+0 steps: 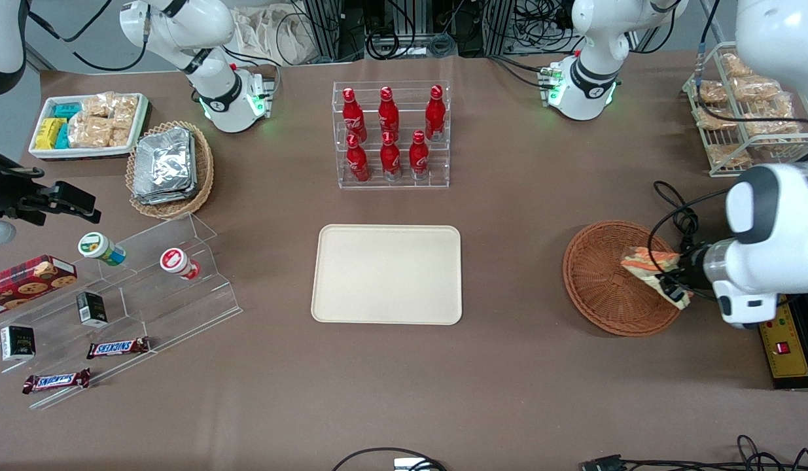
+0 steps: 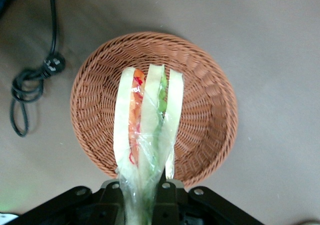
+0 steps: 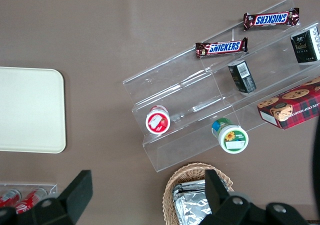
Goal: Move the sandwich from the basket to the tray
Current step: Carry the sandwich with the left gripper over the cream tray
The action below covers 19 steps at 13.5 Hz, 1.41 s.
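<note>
The sandwich (image 2: 145,125) is gripped by the pincer (image 2: 145,195) and held above the basket (image 2: 210,110). The tray (image 1: 387,273) lies on the counter (image 1: 508,366), well apart from the basket, toward the parked arm's end.

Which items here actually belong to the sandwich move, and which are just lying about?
Part of the job:
- sandwich, held in the end effector above the basket
- basket
- tray, nothing on it yet

Just lying about:
- cola bottles in a clear rack
- foil packets in a tan basket
- Snickers bars and biscuit box on the clear shelves
- snack rack
</note>
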Available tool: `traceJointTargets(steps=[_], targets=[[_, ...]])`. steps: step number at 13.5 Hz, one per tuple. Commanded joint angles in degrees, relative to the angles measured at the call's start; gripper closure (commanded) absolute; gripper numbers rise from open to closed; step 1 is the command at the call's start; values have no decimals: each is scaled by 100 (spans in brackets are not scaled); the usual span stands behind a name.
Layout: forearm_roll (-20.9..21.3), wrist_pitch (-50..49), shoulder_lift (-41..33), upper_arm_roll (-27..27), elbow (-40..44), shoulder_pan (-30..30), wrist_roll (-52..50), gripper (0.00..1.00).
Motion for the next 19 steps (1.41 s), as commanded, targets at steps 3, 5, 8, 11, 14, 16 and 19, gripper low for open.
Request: traceJointTargets(steps=[3,5,8,11,14,16,19], targets=[[-19,-142,504,-368,740,-362,1574,100],[16,-124,662,-387,776,-845,1751,100],[17,374,1057,-430,838,-1513,1656,100],[-27,1043,1479,-448,847,-2207,1628,100],[17,1247,1769,-439,829,-2640,1628,100],[-27,1352,1893,-448,812,-2859,1637,100],[-36,1633,2121,-439,785,-3141,1611,100]])
